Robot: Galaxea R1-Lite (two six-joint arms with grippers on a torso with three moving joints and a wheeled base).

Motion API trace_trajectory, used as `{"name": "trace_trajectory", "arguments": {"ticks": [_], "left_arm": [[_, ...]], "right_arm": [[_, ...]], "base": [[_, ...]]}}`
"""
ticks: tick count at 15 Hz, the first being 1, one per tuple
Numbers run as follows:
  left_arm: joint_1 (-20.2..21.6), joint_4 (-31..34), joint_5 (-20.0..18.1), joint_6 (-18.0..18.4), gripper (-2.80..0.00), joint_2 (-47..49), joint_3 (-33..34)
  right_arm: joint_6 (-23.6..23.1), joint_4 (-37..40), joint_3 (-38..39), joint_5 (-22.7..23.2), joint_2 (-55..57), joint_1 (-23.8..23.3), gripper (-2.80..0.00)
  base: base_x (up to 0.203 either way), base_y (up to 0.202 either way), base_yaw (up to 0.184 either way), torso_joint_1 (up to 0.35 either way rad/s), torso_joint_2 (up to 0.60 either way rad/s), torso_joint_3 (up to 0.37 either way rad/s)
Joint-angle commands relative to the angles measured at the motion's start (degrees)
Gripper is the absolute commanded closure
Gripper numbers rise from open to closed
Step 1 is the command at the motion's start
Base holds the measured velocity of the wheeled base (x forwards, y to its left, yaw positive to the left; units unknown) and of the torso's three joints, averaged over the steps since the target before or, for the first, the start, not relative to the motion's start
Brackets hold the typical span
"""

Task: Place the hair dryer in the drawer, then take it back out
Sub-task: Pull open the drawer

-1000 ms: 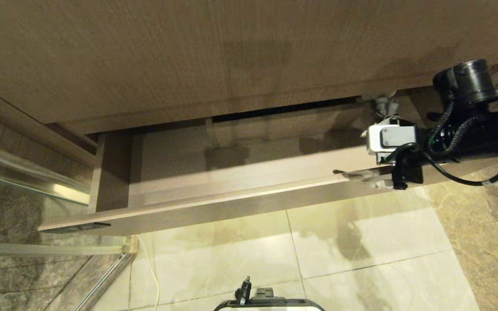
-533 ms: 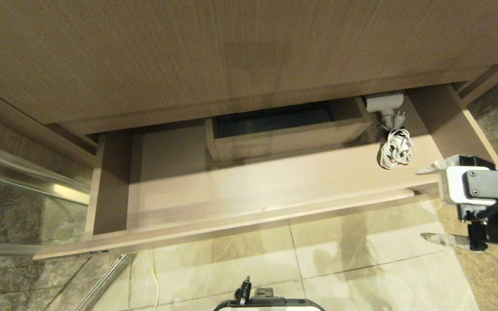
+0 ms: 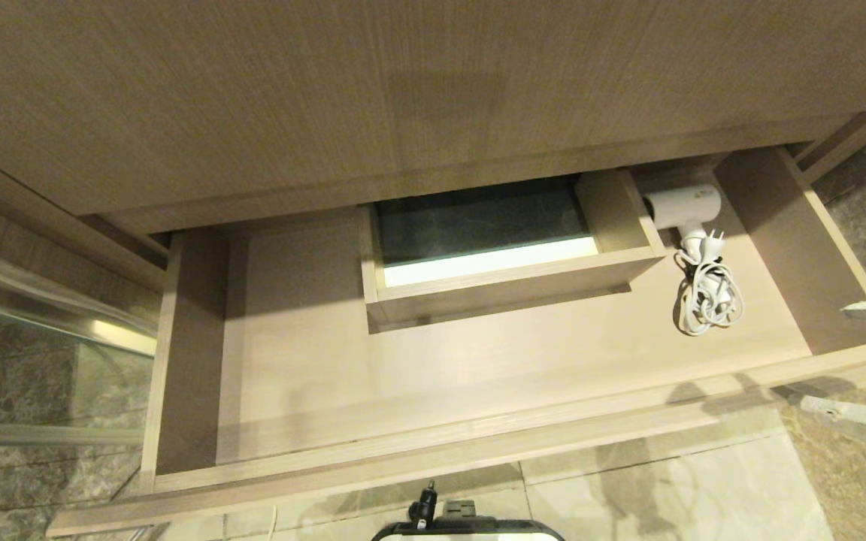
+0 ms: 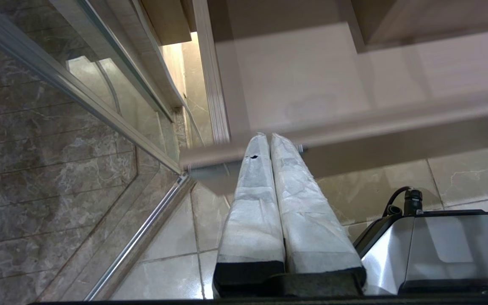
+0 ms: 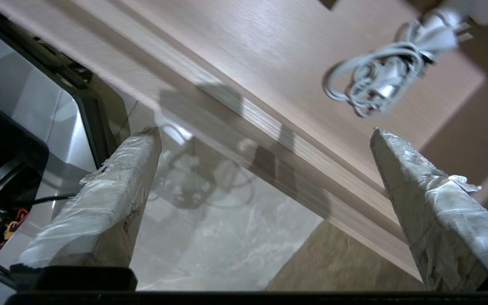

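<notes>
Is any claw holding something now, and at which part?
Nothing is held. The right claw is open and empty; the left claw is shut on nothing. The hair dryer lies in the drawer.

A bathroom: marble-look floor tiles (image 3: 651, 488) fill the lower frame, a glass shower screen (image 3: 19, 300) in a metal frame runs at left, and a wood-grain vanity drawer (image 3: 478, 443) holds a hair dryer (image 3: 682, 204) at upper right.
</notes>
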Motion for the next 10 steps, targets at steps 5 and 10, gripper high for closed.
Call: {"name": "trace_trajectory", "arguments": {"ticks": [5, 10], "left_arm": [[0.0, 0.0, 0.0, 0.1, 0.00, 0.0, 0.1], [0.0, 0.0, 0.0, 0.0, 0.00, -0.1, 0.1]], "right_arm": [[0.0, -0.3, 0.4, -1.8, -0.7, -7.1, 0.00], [3.8, -2.9, -6.5, -5.1, 9.8, -12.8, 0.00]], "base": [[0.000, 0.000, 0.000, 0.000, 0.00, 0.000], [0.000, 0.000, 0.000, 0.000, 0.00, 0.000]]}}
